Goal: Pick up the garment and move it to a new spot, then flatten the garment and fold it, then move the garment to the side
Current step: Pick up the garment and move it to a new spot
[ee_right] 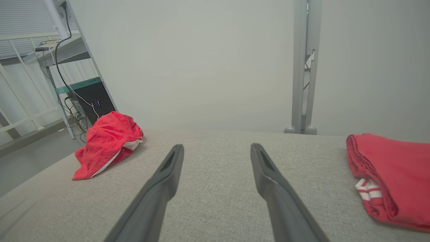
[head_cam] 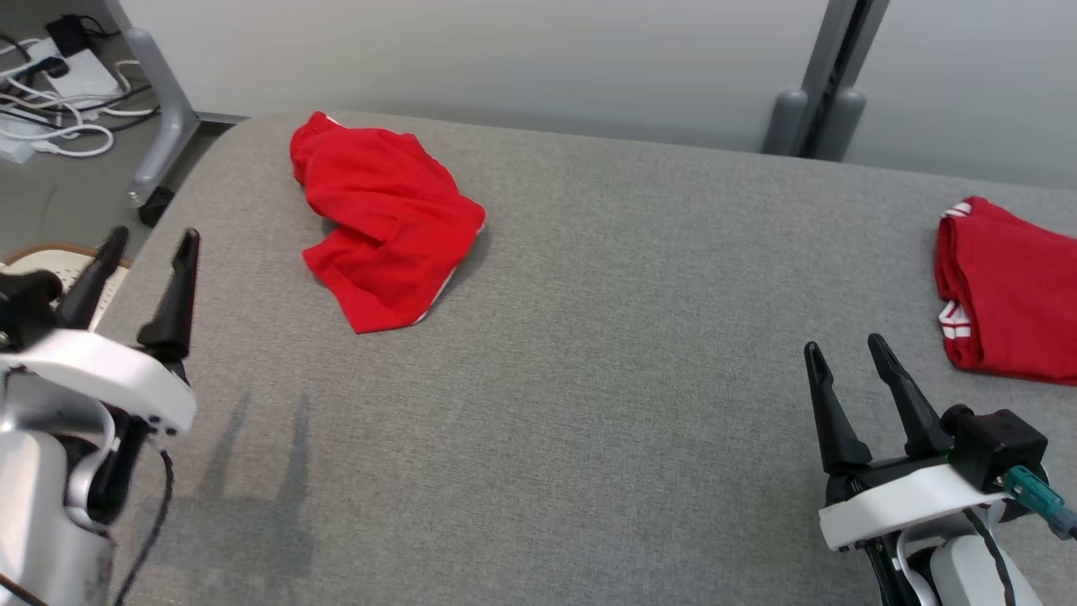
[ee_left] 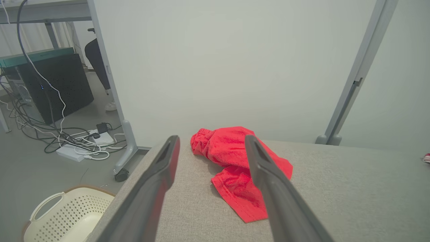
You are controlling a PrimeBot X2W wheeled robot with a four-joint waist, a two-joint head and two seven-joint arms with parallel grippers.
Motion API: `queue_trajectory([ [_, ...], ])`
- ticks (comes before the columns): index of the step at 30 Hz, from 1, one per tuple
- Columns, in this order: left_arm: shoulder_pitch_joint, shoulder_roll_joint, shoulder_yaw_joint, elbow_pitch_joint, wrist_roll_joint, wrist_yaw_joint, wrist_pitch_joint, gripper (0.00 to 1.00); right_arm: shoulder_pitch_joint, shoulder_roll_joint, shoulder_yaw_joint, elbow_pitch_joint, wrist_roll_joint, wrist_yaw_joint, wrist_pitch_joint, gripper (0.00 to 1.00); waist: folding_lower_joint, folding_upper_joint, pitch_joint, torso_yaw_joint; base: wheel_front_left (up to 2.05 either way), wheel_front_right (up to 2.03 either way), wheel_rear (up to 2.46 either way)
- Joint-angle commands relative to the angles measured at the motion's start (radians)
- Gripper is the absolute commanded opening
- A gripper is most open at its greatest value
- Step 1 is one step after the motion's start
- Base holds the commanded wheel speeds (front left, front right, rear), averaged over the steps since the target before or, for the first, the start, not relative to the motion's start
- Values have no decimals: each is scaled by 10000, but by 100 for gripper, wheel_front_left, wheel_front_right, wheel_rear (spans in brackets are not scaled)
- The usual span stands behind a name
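A crumpled red garment lies in a heap on the far left of the grey padded table; it also appears ahead of the left fingers and at the left of the right wrist view. My left gripper hovers open at the table's left edge, short of the garment, nothing between its fingers. My right gripper stands open low at the front right, holding nothing. A second red garment with white stripes lies folded at the right edge.
A cream perforated laundry basket sits on the floor beside the table's left edge. Cables and a power strip lie by a grey desk leg at the far left. A grey post stands behind the table.
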Motion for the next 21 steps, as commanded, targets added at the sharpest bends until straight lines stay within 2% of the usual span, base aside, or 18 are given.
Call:
queue_trajectory([
  [1,-642,395,-18,223,-102,-15,135,100,-212,22,-26,-120,-85,3,-48,100,0,0,537,-468,0,0,0],
  [6,-2015,1270,-219,1242,-809,-15,695,100,-687,110,21,-319,-226,3,-48,100,0,0,1316,-1051,0,0,0],
  [11,-3021,2282,-887,2289,-1599,-16,1416,100,-1082,234,266,-1204,-204,3,-46,100,0,0,1957,-1717,0,0,0],
  [16,-3869,2941,-1449,3251,-2658,-15,2321,100,-1291,302,321,-1655,-312,3,-46,100,0,0,2409,-2282,0,0,0],
  [21,-4641,3291,-1810,4139,-3563,-17,2953,100,-1483,340,337,-1912,-388,3,-46,100,0,0,2830,-2760,0,0,0],
])
